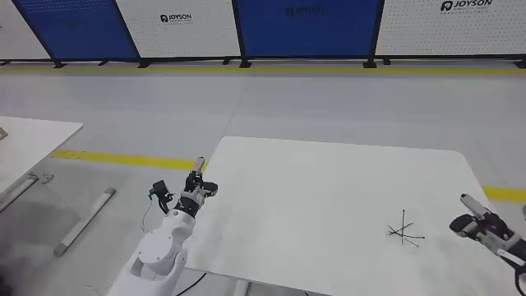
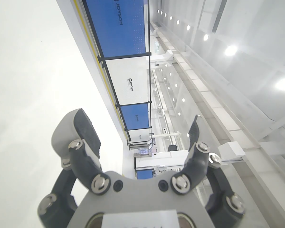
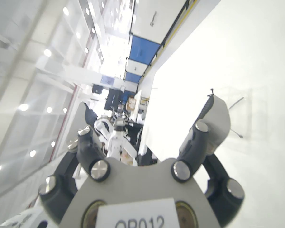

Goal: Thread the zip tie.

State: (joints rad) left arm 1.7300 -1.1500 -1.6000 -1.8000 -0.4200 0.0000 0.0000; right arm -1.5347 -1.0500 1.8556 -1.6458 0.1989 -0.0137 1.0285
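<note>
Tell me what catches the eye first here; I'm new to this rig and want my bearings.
Black zip ties lie crossed in a small star on the white table, toward its right side. The right end effector hangs open at the table's right edge, close to them; the left end effector is open at the left edge, far from the ties.

Bright, even light comes from round white ceiling lamps (image 2: pixel 230 50), which flare into soft haloes in both wrist views. There the white rectangular table top (image 2: pixel 26 60) glares almost featureless. In the top view thin black zip ties (image 1: pixel 403 232) show dark against it, with faint shadows. Straight lines bow near the wrist views' edges.
</note>
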